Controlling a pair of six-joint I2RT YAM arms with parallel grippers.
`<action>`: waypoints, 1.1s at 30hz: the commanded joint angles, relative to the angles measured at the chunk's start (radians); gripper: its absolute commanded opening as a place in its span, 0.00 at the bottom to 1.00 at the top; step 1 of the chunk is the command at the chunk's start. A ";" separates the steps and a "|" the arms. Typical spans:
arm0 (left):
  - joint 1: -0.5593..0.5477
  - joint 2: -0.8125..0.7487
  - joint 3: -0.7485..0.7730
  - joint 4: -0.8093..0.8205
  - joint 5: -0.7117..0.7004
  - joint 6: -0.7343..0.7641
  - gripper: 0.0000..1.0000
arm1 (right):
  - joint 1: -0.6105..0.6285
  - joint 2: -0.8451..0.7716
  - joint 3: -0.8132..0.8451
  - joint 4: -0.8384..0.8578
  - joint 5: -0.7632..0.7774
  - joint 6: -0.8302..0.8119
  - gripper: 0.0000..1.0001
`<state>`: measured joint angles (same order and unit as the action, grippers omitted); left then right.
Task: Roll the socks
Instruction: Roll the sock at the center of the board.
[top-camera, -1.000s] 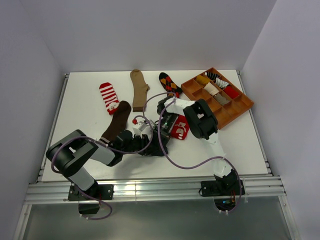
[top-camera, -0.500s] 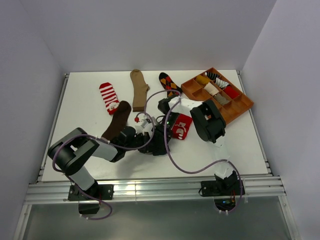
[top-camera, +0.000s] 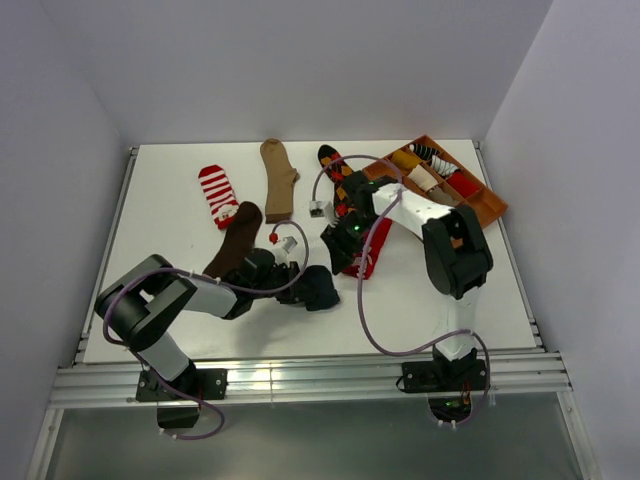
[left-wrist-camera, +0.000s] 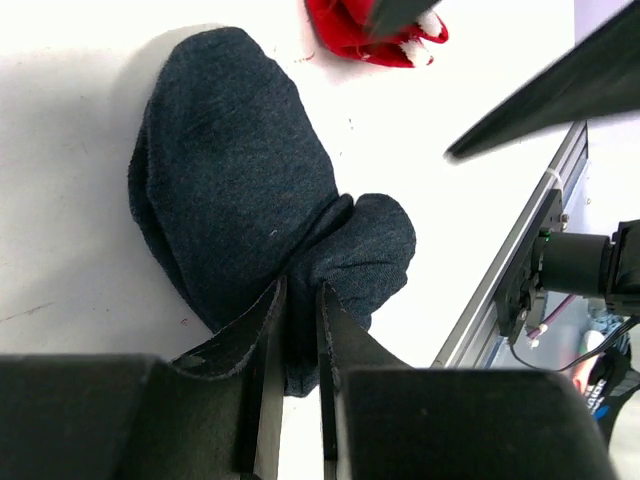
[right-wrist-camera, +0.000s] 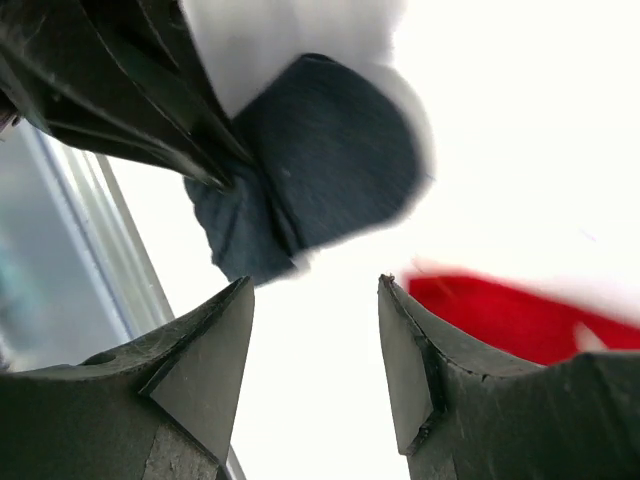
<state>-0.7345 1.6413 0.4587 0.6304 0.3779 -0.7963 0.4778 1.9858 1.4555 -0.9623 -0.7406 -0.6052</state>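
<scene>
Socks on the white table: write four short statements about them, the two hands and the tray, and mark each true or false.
1. The left hand is shut on the bunched dark navy fabric sock. True.
2. The right hand grips the red fabric sock. False: that hand is open and empty, and the sock lies on the white table beside it.
3. The long tan fabric sock lies flat and unrolled. True.
4. The brown wooden compartment tray is empty. False: rolled socks sit in several of its compartments.
</scene>
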 joint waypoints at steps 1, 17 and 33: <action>0.012 0.048 -0.018 -0.173 -0.011 0.003 0.00 | -0.042 -0.115 -0.046 0.106 0.036 0.021 0.60; 0.099 0.181 0.032 -0.291 0.130 -0.038 0.00 | -0.007 -0.514 -0.457 0.441 0.190 -0.160 0.60; 0.118 0.270 0.049 -0.371 0.165 -0.009 0.00 | 0.266 -0.608 -0.656 0.619 0.283 -0.268 0.62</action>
<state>-0.6090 1.8141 0.5789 0.5411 0.6750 -0.9039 0.7067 1.3964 0.8223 -0.4091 -0.4808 -0.8463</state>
